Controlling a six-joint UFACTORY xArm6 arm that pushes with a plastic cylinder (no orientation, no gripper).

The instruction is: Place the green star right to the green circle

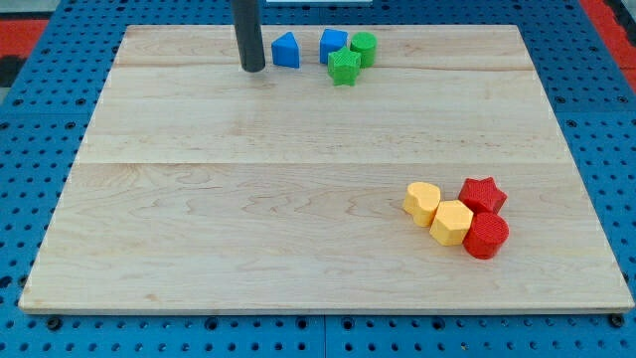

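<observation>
One camera view looks down at a wooden board set on a blue pegboard. Eight small blocks lie on the board in two groups. Near the top edge, a little right of centre, sit a blue wedge-like block, a blue block, the green star and the green circle. The star lies just below and to the left of the circle, touching it and the second blue block. Towards the bottom right corner, two yellow blocks, a red star and a red round block huddle together.

My tip rests on the board near the top edge, just left of the wedge-like blue block. It is a bare rod with nothing to open or close, and it touches no block.

The star lies to the right of my tip, with the blue wedge between them. A straight push rightwards would likely shove that wedge into the cluster and knock the circle away. Since the star sits on the circle's wrong side, pushing it directly could also drag the circle along or drive blocks off the nearby top edge.
</observation>
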